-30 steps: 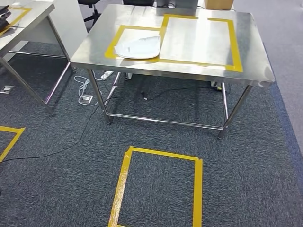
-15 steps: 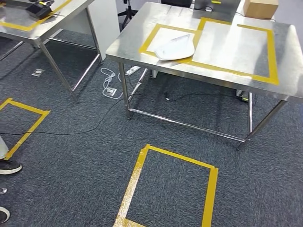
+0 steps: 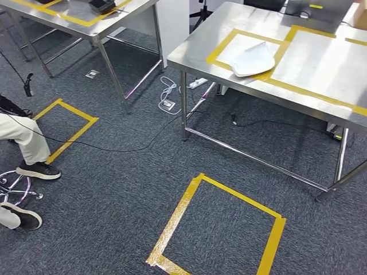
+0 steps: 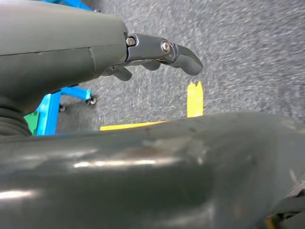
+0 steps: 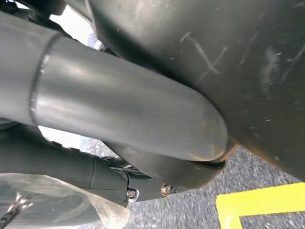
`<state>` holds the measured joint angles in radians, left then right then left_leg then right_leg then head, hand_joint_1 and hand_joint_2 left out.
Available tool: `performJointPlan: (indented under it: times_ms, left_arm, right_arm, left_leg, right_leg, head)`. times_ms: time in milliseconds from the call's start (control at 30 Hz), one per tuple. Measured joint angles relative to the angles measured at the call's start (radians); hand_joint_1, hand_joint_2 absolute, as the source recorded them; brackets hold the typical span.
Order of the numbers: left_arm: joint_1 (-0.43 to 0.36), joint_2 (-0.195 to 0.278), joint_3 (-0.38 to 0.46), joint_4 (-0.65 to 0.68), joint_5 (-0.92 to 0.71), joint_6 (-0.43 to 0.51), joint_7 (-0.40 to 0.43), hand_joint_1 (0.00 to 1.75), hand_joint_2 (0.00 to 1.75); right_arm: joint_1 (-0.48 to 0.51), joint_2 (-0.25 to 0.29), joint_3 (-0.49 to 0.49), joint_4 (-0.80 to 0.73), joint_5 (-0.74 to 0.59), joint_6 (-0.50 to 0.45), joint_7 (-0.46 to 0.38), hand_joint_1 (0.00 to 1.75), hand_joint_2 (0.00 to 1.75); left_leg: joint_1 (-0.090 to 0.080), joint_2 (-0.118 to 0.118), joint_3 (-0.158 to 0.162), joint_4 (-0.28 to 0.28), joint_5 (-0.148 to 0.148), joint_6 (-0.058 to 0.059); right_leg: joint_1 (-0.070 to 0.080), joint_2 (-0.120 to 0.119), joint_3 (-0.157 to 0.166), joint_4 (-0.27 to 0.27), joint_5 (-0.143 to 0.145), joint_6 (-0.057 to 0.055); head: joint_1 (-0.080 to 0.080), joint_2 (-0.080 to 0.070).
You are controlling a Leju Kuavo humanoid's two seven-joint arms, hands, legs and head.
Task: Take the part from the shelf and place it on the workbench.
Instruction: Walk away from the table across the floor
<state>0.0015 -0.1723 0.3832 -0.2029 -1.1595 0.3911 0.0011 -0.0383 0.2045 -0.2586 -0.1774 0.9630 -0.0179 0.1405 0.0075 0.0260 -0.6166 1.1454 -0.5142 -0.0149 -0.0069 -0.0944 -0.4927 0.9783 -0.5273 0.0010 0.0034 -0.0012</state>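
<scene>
Part (image 3: pixel 253 59), white and flat, lies inside the yellow tape outline near my workbench's (image 3: pixel 207 34) left front corner. My left hand (image 4: pixel 158 52) hangs empty, fingers loosely spread; right hand's (image 5: pixel 144 186) state I cannot tell.

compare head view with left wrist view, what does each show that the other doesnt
Head view alone: the steel workbench with a white part lying in its yellow-taped outline, a second table, floor cables, and a seated person's legs. Left wrist view alone: the left robot hand, holding nothing, and a blue wheeled frame. Shared: dark grey carpet with yellow floor tape.
</scene>
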Motion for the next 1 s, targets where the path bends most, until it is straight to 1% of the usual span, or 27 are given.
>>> performJointPlan:
  times_ms: [33, 67, 100, 167, 200, 233, 300, 333, 367, 400, 433, 467, 500, 533, 567, 600, 633, 667, 700, 767, 800, 833, 867, 900, 933, 967, 1000]
  left_arm:
    - [-0.001, 0.000, -0.001, 0.000, -0.002, 0.000, 0.000, 0.00, 0.00]
    - [-0.003, 0.000, -0.002, 0.000, -0.003, 0.001, 0.000, 0.00, 0.00]
    - [-0.004, 0.000, -0.003, 0.000, -0.004, 0.001, 0.000, 0.00, 0.00]
    - [-0.001, -0.001, -0.003, 0.000, -0.003, 0.008, -0.001, 0.00, 0.87]
    - [0.001, -0.001, -0.003, 0.001, 0.002, 0.015, -0.003, 0.00, 1.31]
    - [0.002, -0.002, -0.003, 0.001, 0.009, 0.026, -0.007, 0.00, 1.75]
    - [0.000, -0.004, 0.002, 0.001, 0.033, 0.050, -0.017, 0.00, 1.75]
    - [-0.001, -0.006, 0.006, 0.001, 0.043, 0.059, -0.022, 0.00, 1.75]
    - [-0.002, -0.007, 0.010, 0.001, 0.051, 0.065, -0.025, 0.00, 1.75]
    - [-0.002, -0.007, 0.014, 0.001, 0.056, 0.068, -0.026, 0.00, 1.75]
    - [-0.002, -0.007, 0.017, 0.001, 0.057, 0.069, -0.027, 0.00, 1.75]
    - [-0.002, -0.008, 0.019, 0.001, 0.055, 0.069, -0.028, 0.00, 1.75]
    - [-0.002, -0.009, 0.021, 0.001, 0.052, 0.069, -0.028, 0.00, 1.75]
    - [-0.003, -0.010, 0.022, 0.001, 0.048, 0.070, -0.028, 0.00, 1.75]
    - [-0.004, -0.010, 0.022, 0.001, 0.044, 0.070, -0.028, 0.00, 1.75]
    - [-0.005, -0.011, 0.022, 0.001, 0.041, 0.071, -0.028, 0.00, 1.75]
    - [-0.006, -0.011, 0.022, 0.001, 0.040, 0.071, -0.028, 0.00, 1.75]
    - [-0.006, -0.010, 0.023, 0.001, 0.039, 0.072, -0.028, 0.00, 1.75]
    - [-0.005, -0.010, 0.023, 0.001, 0.039, 0.074, -0.028, 0.00, 1.75]
    - [-0.007, -0.008, 0.024, 0.001, 0.038, 0.075, -0.027, 0.00, 1.75]
    - [-0.011, -0.006, 0.024, 0.001, 0.036, 0.074, -0.025, 0.00, 1.75]
    - [-0.015, -0.005, 0.025, 0.001, 0.033, 0.072, -0.023, 0.00, 1.75]
    - [-0.019, -0.004, 0.025, 0.001, 0.031, 0.069, -0.022, 0.00, 1.75]
    - [-0.023, -0.002, 0.025, 0.001, 0.026, 0.066, -0.020, 0.00, 1.75]
    - [-0.024, -0.001, 0.024, 0.001, 0.020, 0.062, -0.018, 0.00, 1.75]
    - [-0.023, 0.001, 0.023, 0.001, 0.013, 0.058, -0.015, 0.00, 1.75]
    - [-0.021, 0.002, 0.022, 0.001, 0.006, 0.054, -0.013, 0.00, 1.75]
  right_arm:
    - [-0.001, 0.000, 0.000, 0.000, 0.000, 0.000, 0.000, 0.00, 0.00]
    - [-0.001, 0.000, 0.000, 0.000, -0.001, 0.000, 0.000, 0.00, 0.00]
    - [-0.002, 0.000, 0.000, 0.000, -0.001, 0.000, 0.000, 0.00, 0.00]
    - [-0.004, -0.001, 0.000, -0.001, -0.002, 0.000, 0.000, 0.00, 0.00]
    - [-0.006, -0.001, 0.000, -0.001, -0.002, 0.000, 0.000, 0.00, 0.00]
    - [-0.008, -0.001, 0.000, -0.002, -0.003, 0.000, 0.000, 0.00, 0.00]
    - [-0.009, -0.001, 0.000, -0.002, -0.005, 0.000, -0.003, 0.00, 0.00]
    - [-0.009, -0.001, 0.000, -0.002, -0.007, 0.000, -0.006, 0.00, 0.00]
    - [-0.010, -0.001, 0.000, -0.002, -0.008, 0.000, -0.007, 0.00, 0.00]
    - [-0.011, -0.001, 0.000, -0.002, -0.009, 0.000, -0.009, 0.00, 0.00]
    - [-0.012, -0.001, 0.000, -0.002, -0.009, 0.000, -0.009, 0.00, 0.00]
    - [-0.012, -0.001, -0.001, -0.002, -0.009, 0.001, -0.008, 0.00, 0.00]
    - [-0.011, -0.001, -0.001, -0.002, -0.008, 0.003, -0.007, 0.00, 0.00]
    - [-0.009, -0.001, 0.000, -0.002, -0.007, 0.005, -0.006, 0.00, 0.00]
    - [-0.007, -0.001, -0.001, -0.001, -0.007, 0.007, -0.006, 0.00, 0.00]
    - [-0.005, -0.001, -0.001, 0.000, -0.006, 0.008, -0.006, 0.00, 0.00]
    - [-0.004, -0.001, -0.001, 0.000, -0.006, 0.008, -0.006, 0.00, 0.00]
    - [-0.004, 0.000, -0.001, 0.000, -0.006, 0.008, -0.006, 0.00, 0.00]
    - [-0.004, 0.001, -0.001, 0.000, -0.006, 0.008, -0.006, 0.00, 0.00]
    - [-0.002, 0.002, -0.001, 0.000, -0.006, 0.009, -0.004, 0.00, 0.00]
    - [0.000, 0.002, -0.002, 0.000, -0.006, 0.008, -0.003, 0.00, 0.00]
    - [0.002, 0.002, -0.002, 0.000, -0.006, 0.008, -0.003, 0.00, 0.00]
    - [0.004, 0.002, -0.003, 0.000, -0.006, 0.008, -0.002, 0.00, 0.00]
    - [0.004, 0.001, -0.003, 0.000, -0.006, 0.009, -0.002, 0.00, 0.00]
    - [0.004, 0.000, -0.003, 0.000, -0.005, 0.009, -0.001, 0.00, 0.00]
    - [0.004, 0.000, -0.004, 0.000, -0.005, 0.010, 0.000, 0.00, 0.00]
    - [0.004, 0.000, -0.004, 0.000, -0.004, 0.011, 0.000, 0.00, 0.00]
  left_leg:
    - [-0.003, 0.018, 0.037, -0.065, 0.019, 0.007]
    - [-0.006, 0.032, 0.060, -0.110, 0.028, 0.013]
    - [-0.009, 0.039, 0.067, -0.129, 0.030, 0.020]
    - [-0.010, 0.020, 0.061, -0.133, 0.033, 0.032]
    - [-0.008, 0.012, 0.060, -0.136, 0.036, 0.038]
    - [-0.006, 0.003, 0.059, -0.139, 0.040, 0.044]
    - [-0.003, -0.019, 0.056, -0.142, 0.045, 0.053]
    - [-0.004, -0.031, 0.054, -0.142, 0.047, 0.056]
    - [-0.004, -0.045, 0.053, -0.142, 0.048, 0.057]
    - [-0.005, -0.059, 0.053, -0.141, 0.048, 0.058]
    - [-0.006, -0.075, 0.053, -0.141, 0.049, 0.057]
    - [-0.006, -0.091, 0.054, -0.139, 0.049, 0.057]
    - [-0.005, -0.107, 0.053, -0.137, 0.049, 0.055]
    - [-0.006, -0.122, 0.049, -0.133, 0.050, 0.052]
    - [-0.006, -0.136, 0.043, -0.130, 0.052, 0.047]
    - [-0.005, -0.149, 0.035, -0.128, 0.055, 0.041]
    - [-0.004, -0.162, 0.028, -0.127, 0.059, 0.033]
    - [-0.002, -0.175, 0.022, -0.128, 0.063, 0.026]
    - [-0.003, -0.171, 0.018, -0.124, 0.063, 0.020]
    - [-0.007, -0.120, -0.005, -0.075, 0.032, 0.011]
    - [-0.009, -0.082, -0.030, -0.019, 0.001, 0.008]
    - [-0.009, -0.057, -0.060, 0.050, -0.033, 0.005]
    - [-0.008, -0.044, -0.086, 0.111, -0.059, 0.002]
    - [-0.007, -0.038, -0.099, 0.149, -0.069, 0.001]
    - [-0.007, -0.035, -0.093, 0.149, -0.060, 0.001]
    - [-0.007, -0.029, -0.066, 0.108, -0.033, 0.002]
    - [-0.007, -0.013, -0.026, 0.041, -0.001, 0.004]
  right_leg:
    - [0.003, -0.010, 0.002, 0.001, -0.002, 0.004]
    - [0.006, -0.020, 0.005, 0.002, -0.004, 0.008]
    - [0.009, -0.028, 0.009, 0.002, -0.006, 0.013]
    - [0.010, -0.040, 0.012, 0.001, -0.007, 0.023]
    - [0.009, -0.026, 0.011, 0.006, -0.014, 0.029]
    - [0.007, 0.000, 0.000, 0.028, -0.031, 0.034]
    - [0.004, 0.064, -0.051, 0.139, -0.093, 0.040]
    - [0.004, 0.082, -0.086, 0.214, -0.124, 0.041]
    - [0.004, 0.088, -0.115, 0.273, -0.141, 0.040]
    - [0.005, 0.091, -0.129, 0.300, -0.139, 0.040]
    - [0.005, 0.094, -0.124, 0.285, -0.116, 0.038]
    - [0.004, 0.100, -0.102, 0.233, -0.078, 0.036]
    - [0.001, 0.123, -0.072, 0.162, -0.039, 0.034]
    - [-0.002, 0.156, -0.046, 0.097, -0.012, 0.033]
    - [-0.006, 0.185, -0.027, 0.049, 0.000, 0.031]
    - [-0.008, 0.206, -0.017, 0.025, 0.000, 0.030]
    - [-0.008, 0.209, -0.013, 0.018, -0.004, 0.028]
    - [-0.009, 0.195, -0.010, 0.013, -0.004, 0.023]
    - [-0.009, 0.180, -0.006, 0.011, -0.001, 0.018]
    - [-0.011, 0.142, 0.001, 0.003, 0.004, 0.005]
    - [-0.009, 0.122, 0.003, 0.002, 0.003, 0.001]
    - [-0.006, 0.101, 0.004, 0.001, 0.002, -0.002]
    - [-0.004, 0.081, 0.004, 0.002, 0.000, -0.003]
    - [-0.003, 0.062, 0.004, 0.002, -0.002, -0.004]
    - [-0.002, 0.046, 0.004, 0.002, -0.004, -0.004]
    - [-0.002, 0.032, 0.006, 0.002, -0.007, -0.003]
    - [-0.001, 0.020, 0.011, 0.002, -0.010, -0.001]
  head:
    - [0.000, 0.000]
    - [0.001, 0.000]
    - [0.003, 0.000]
    - [0.006, 0.000]
    - [0.007, 0.000]
    - [0.010, 0.000]
    - [0.014, 0.000]
    - [0.015, 0.000]
    - [0.015, 0.000]
    - [0.015, 0.000]
    - [0.015, 0.000]
    - [0.015, 0.000]
    - [0.015, 0.000]
    - [0.014, 0.000]
    - [0.014, 0.000]
    - [0.014, 0.000]
    - [0.013, 0.000]
    - [0.014, 0.000]
    - [0.013, 0.000]
    - [0.005, 0.000]
    - [0.001, 0.000]
    - [-0.003, 0.000]
    - [-0.003, 0.000]
    - [-0.003, 0.000]
    - [-0.003, 0.000]
    - [-0.003, 0.000]
    - [-0.003, 0.000]
